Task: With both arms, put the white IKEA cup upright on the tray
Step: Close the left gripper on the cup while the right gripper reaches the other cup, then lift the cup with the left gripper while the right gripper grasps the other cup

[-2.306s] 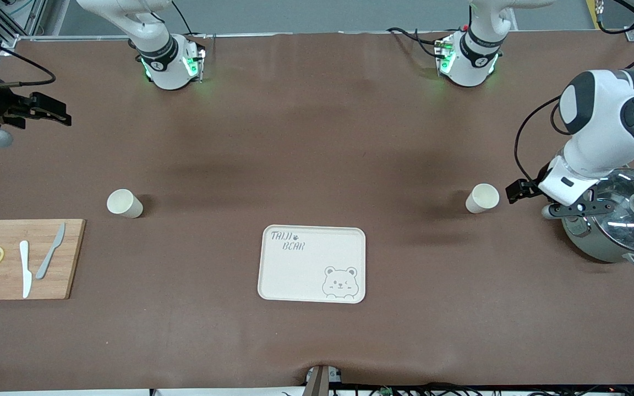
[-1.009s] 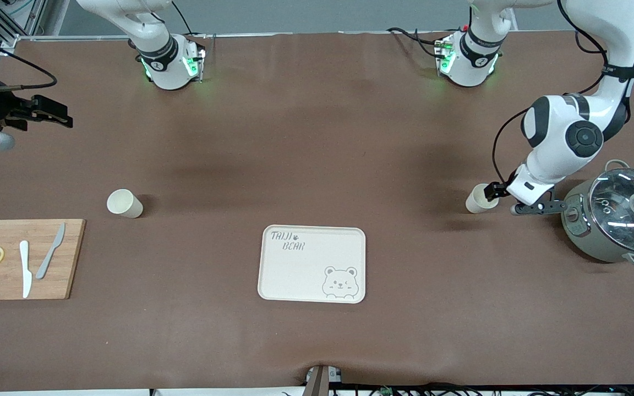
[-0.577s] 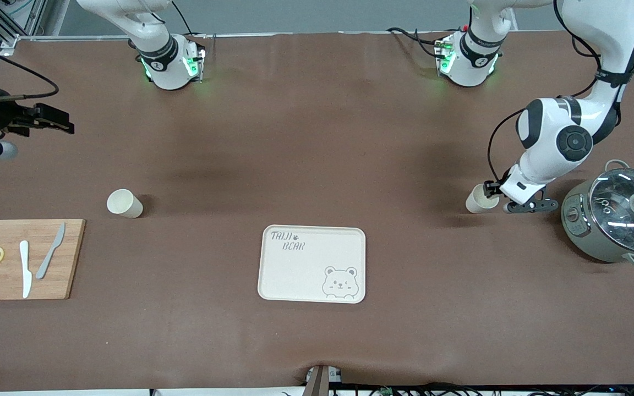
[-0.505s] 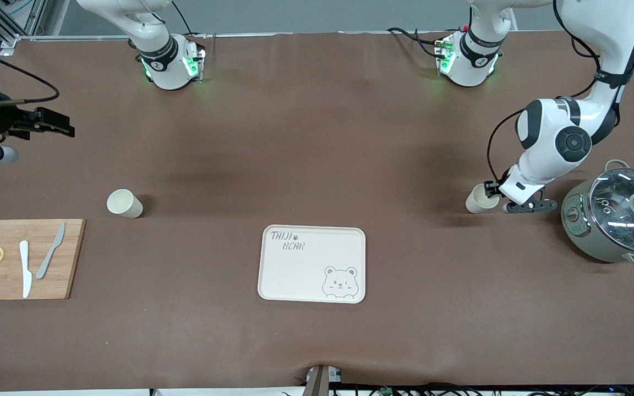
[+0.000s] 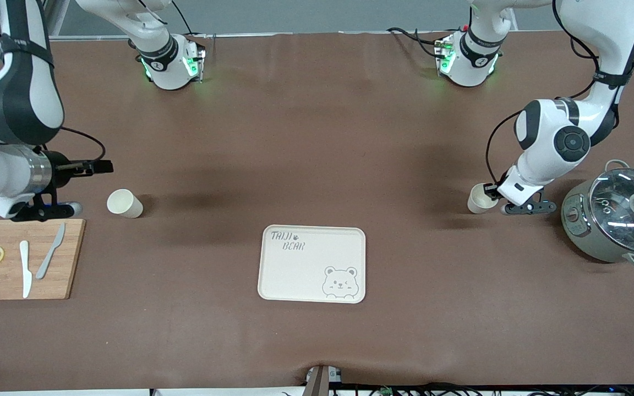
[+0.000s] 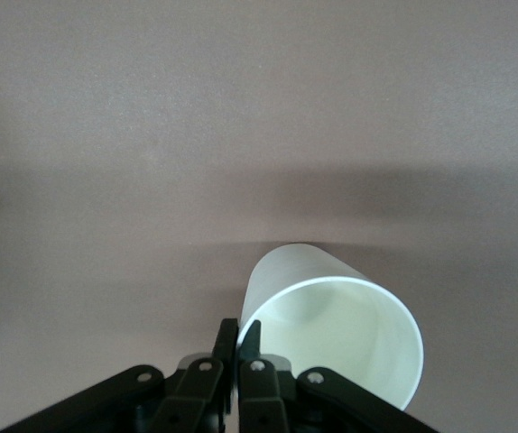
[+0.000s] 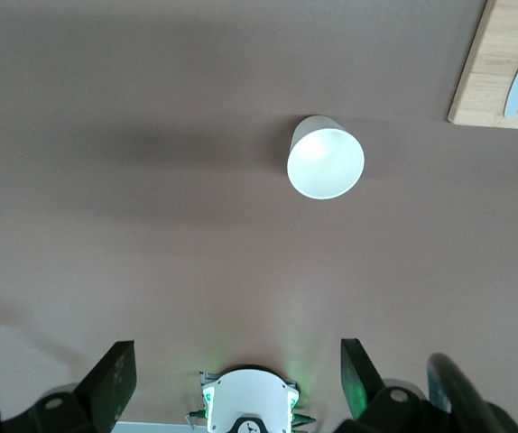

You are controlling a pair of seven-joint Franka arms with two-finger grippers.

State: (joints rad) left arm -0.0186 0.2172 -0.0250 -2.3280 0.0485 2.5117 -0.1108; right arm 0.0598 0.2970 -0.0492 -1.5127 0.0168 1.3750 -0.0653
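Note:
A white cup stands mouth up on the brown table near the left arm's end. My left gripper is shut on its rim. In the left wrist view one finger is inside the cup and one outside, with the gripper pinching the wall. A second white cup stands mouth up near the right arm's end and also shows in the right wrist view. My right gripper is open and empty, up over the bare table beside that cup; its own view shows its jaws wide apart. The cream tray lies empty mid-table, nearer the front camera than both cups.
A wooden cutting board with two knives and two lemon slices lies at the right arm's end, close to the second cup; its corner shows in the right wrist view. A grey pot with a glass lid stands at the left arm's end, beside the left gripper.
The left gripper came from over the pot to the cup and stands shut on its rim. The right arm swung in from the table's end to beside the second cup.

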